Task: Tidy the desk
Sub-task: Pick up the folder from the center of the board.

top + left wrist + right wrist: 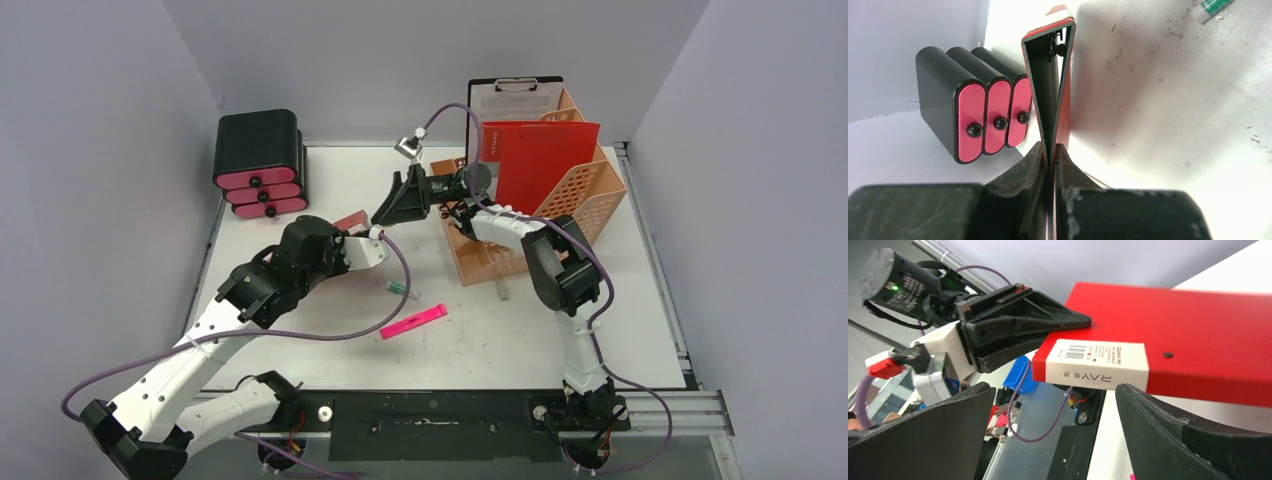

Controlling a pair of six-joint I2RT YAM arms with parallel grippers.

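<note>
The white desk (600,320) carries both arms. My left gripper (1052,150) is shut on the edge of a thin red binder (1048,85) with a black inside, held on edge above the desk (1173,110). From above, the binder (352,220) shows just past the left wrist. In the right wrist view the binder (1198,340) bears a white barcode label, with the left gripper's black fingers (1038,320) clamped on its corner. My right gripper (1050,390) is open, its fingers on either side just below the binder's labelled end and apart from it. From above it (386,205) faces left.
A black drawer box with pink drawers (260,165) stands back left. An orange file rack (570,190) at back right holds a red folder (540,160) and a clipboard (515,100). A pink marker (413,321) and a green-white tube (398,288) lie mid-desk.
</note>
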